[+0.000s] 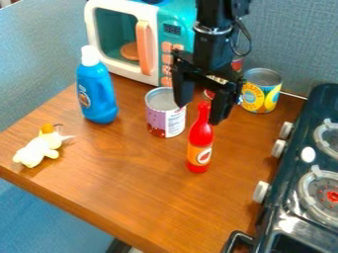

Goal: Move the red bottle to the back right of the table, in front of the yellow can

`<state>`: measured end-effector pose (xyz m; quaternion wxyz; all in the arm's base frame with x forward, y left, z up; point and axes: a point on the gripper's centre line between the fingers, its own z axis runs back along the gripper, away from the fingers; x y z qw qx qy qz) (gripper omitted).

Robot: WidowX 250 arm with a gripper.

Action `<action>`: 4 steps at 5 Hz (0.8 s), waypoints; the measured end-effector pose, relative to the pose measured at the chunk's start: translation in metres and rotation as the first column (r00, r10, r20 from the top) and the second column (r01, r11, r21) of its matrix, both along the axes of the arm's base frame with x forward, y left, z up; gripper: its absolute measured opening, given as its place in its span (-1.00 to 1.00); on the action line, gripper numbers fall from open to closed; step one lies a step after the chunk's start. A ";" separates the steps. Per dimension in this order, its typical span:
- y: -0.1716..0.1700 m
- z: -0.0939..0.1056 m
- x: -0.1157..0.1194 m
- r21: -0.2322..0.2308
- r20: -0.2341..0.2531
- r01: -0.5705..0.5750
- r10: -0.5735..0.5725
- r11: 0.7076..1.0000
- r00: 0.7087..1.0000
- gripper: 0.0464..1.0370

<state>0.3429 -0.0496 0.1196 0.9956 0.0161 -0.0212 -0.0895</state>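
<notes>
Jaws apart, pointing down from black gripper [198,113], red bottle's [200,145] neck showing between them; contact cannot be told. Bottle upright on wooden table [125,173]. Just beside it, toward microwave [157,59], open can with purple label [165,112]. Blue bottle [96,89] upright farther left, pale plush toy [39,149] lying near table's left edge. Yellow-labelled can [260,94] behind gripper, toy stove [300,183] at right
</notes>
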 end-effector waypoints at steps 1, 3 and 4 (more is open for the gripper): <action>0.002 -0.017 0.001 0.024 -0.047 -0.005 0.006 1.000 0.999 0.93; 0.001 -0.020 0.008 0.024 -0.045 -0.007 0.008 1.000 0.999 0.59; 0.000 -0.021 0.008 0.014 -0.044 -0.007 0.007 1.000 0.999 0.00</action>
